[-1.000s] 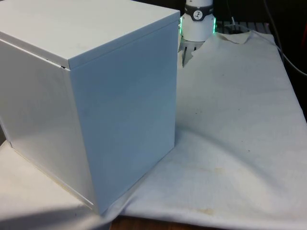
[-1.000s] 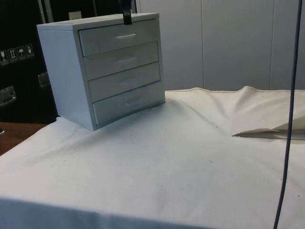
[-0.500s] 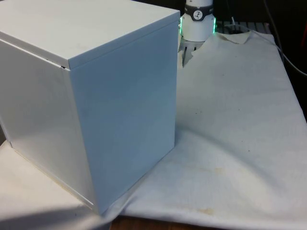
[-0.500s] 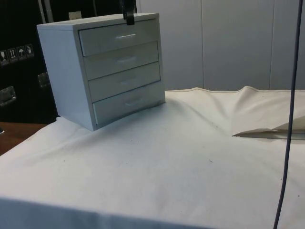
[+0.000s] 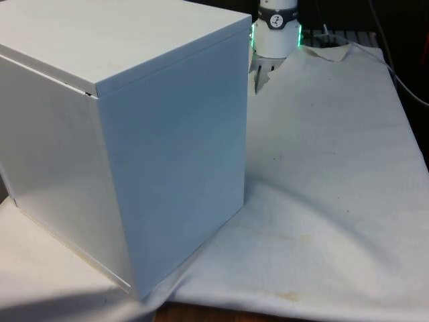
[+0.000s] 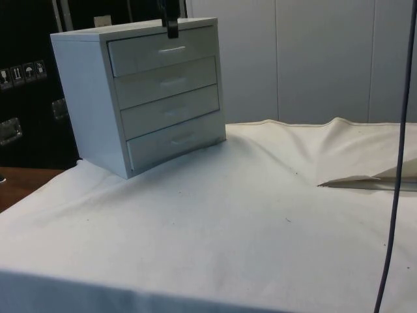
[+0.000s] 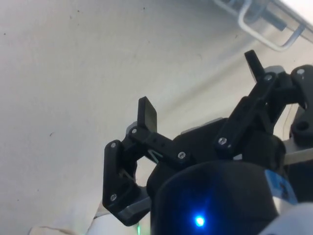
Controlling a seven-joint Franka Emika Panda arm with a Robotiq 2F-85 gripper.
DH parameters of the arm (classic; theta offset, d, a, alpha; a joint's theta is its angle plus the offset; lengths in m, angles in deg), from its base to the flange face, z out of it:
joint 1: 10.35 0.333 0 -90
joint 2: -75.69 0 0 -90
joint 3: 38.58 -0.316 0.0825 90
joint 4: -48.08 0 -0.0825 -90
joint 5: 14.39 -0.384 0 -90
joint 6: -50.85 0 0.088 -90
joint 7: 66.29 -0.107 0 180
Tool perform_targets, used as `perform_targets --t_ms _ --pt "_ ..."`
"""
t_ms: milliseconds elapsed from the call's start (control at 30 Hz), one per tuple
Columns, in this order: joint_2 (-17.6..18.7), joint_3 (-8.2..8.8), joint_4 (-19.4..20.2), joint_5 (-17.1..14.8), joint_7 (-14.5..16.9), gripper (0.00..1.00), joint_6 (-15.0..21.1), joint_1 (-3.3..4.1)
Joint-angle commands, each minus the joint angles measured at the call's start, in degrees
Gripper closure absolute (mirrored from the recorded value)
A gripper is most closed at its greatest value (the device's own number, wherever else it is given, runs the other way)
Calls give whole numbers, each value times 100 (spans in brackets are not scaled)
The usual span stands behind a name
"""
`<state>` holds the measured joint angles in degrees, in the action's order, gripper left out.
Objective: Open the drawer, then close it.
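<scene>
Side view: gripper (image 6: 172, 26), fingers spread, hangs just above the chest's (image 6: 91, 98) top drawer handle (image 6: 172, 49); approach underway, descent next.

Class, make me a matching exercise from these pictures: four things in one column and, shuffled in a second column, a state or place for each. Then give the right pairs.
Things:
1. gripper
2. top drawer
3. cloth
4. cable

States or places:
A. white, spread out under the chest
B. dark and thin, hanging down
C. fingers apart, at the chest's top front edge
D. shut, in line with the drawers below

Pairs: 1-C, 2-D, 3-A, 4-B
</scene>
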<state>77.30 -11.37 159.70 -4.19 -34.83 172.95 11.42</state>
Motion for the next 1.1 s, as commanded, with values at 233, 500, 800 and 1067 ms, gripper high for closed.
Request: perform_targets --t_ms 233,500,800,1067 --pt "-183 -52 321 407 -189 0 372 17" --pt "-338 -103 625 733 -327 0 636 11" --pt "-378 -97 894 940 -309 0 997 0" --pt "-384 -80 1123 1037 -178 0 1324 -11"
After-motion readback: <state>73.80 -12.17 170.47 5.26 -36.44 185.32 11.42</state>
